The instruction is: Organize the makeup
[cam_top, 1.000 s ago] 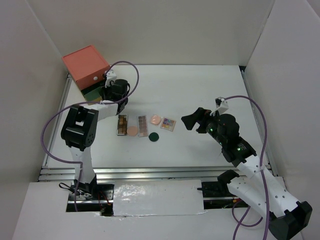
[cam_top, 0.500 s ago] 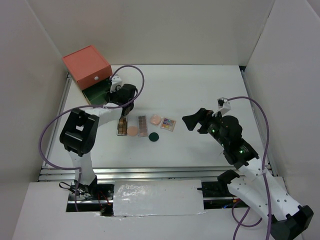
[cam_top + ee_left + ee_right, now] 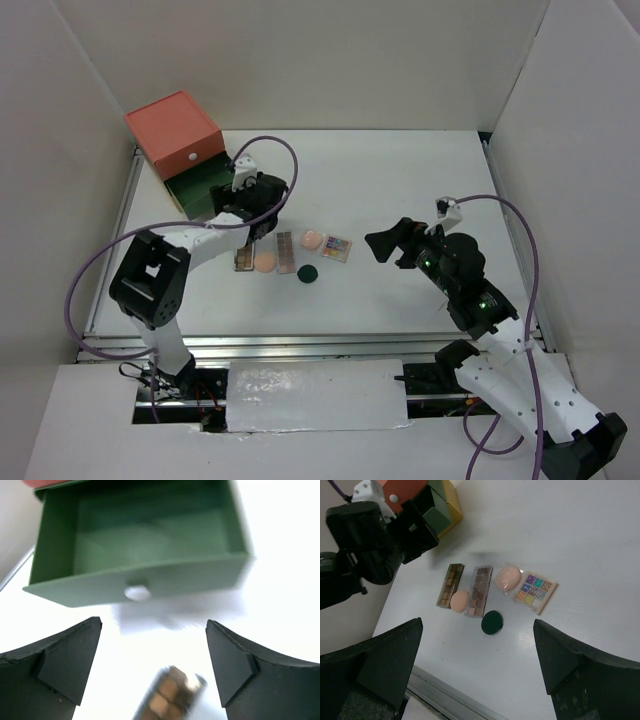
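The makeup lies in a row mid-table: a brown palette (image 3: 243, 250), a peach disc (image 3: 264, 262), a second brown palette (image 3: 285, 252), a pink disc (image 3: 312, 239), a square multicolour palette (image 3: 337, 247) and a dark-green disc (image 3: 309, 272). My left gripper (image 3: 250, 218) hovers open and holds nothing, between the chest and the row. One brown palette's end (image 3: 167, 695) shows blurred below the left gripper (image 3: 154, 625). My right gripper (image 3: 385, 240) hangs open to the right of the row, high over the bare table.
The drawer chest (image 3: 172, 128) with a red top stands at the back left. Its green drawer (image 3: 140, 577) is pulled out, with a white knob (image 3: 137, 592) on the front and nothing visible inside. White walls close in the table's sides and back.
My left gripper has opened and drawn back from the green drawer toward the palettes; the drawer now stands further out. The right arm has barely moved.
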Robot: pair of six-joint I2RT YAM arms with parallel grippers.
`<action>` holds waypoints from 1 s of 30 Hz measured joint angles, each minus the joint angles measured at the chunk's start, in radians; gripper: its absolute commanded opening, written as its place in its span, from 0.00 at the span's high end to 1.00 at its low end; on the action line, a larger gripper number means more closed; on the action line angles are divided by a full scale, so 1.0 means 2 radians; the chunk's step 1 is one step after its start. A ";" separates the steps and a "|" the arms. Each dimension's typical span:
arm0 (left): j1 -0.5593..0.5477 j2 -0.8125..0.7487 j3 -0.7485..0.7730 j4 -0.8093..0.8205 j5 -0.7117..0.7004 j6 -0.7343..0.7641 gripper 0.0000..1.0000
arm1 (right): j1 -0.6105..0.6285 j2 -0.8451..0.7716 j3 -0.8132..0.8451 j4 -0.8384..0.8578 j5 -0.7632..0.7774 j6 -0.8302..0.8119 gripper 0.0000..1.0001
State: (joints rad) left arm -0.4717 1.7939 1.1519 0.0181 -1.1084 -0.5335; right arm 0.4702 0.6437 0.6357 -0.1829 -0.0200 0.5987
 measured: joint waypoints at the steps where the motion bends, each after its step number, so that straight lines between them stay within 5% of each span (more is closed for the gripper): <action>1: -0.008 -0.010 0.000 -0.008 0.006 -0.001 0.01 | 0.000 0.000 -0.001 0.000 0.000 0.000 0.00; 12: -0.037 -0.136 -0.060 -0.086 0.200 -0.051 0.01 | 0.000 -0.004 -0.003 0.001 -0.002 0.003 0.00; 19: 0.009 -0.136 -0.105 -0.114 0.294 -0.078 0.00 | 0.000 -0.006 -0.004 0.002 -0.016 0.003 0.00; 30: 0.027 -0.080 -0.133 -0.116 0.343 -0.105 0.01 | 0.000 -0.015 -0.004 0.002 -0.026 0.003 0.00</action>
State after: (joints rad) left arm -0.4183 1.6337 0.8867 -0.2131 -0.4232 -0.7429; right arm 0.4706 0.6128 0.6281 -0.1787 -0.0723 0.6048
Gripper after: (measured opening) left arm 0.994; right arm 0.997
